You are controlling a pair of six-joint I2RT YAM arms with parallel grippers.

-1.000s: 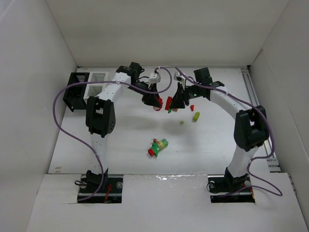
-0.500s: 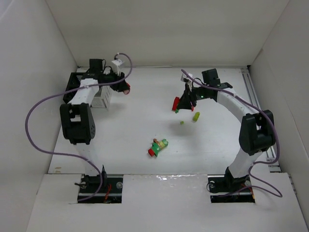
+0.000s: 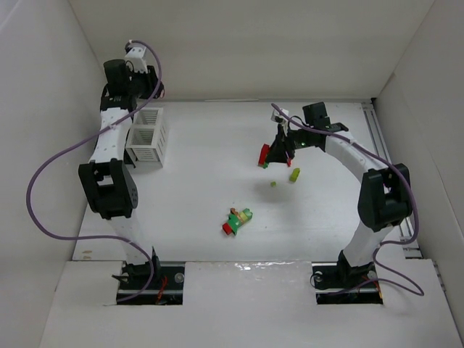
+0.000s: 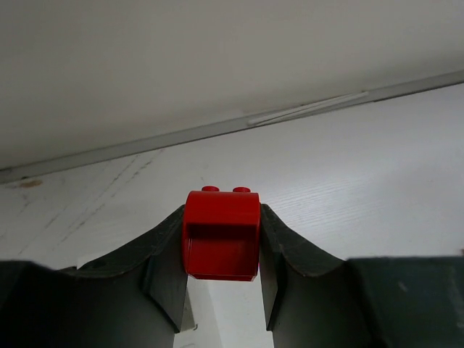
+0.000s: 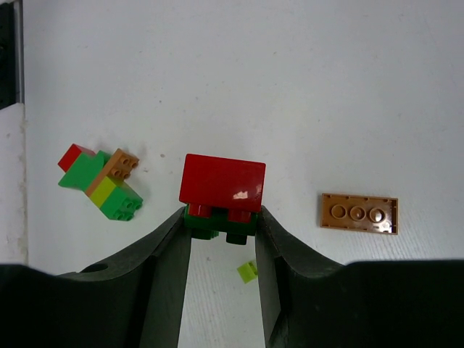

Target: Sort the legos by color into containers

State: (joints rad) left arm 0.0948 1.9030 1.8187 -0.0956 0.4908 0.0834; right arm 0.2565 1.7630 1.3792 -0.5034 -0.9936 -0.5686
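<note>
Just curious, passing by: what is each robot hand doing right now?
Left gripper: closed on a red brick.
Right gripper: closed on a red-green cluster.

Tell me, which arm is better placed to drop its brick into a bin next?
Left, probably. The left gripper holds a red brick close to the bins at the far left. The right gripper holds a red-green cluster out in the middle, well away from them.

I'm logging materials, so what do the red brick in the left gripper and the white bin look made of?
Red brick: probably molded plastic, smooth slight sheen, round studs on top. White bin: likely rigid plastic, matte, thin slatted walls.
</note>
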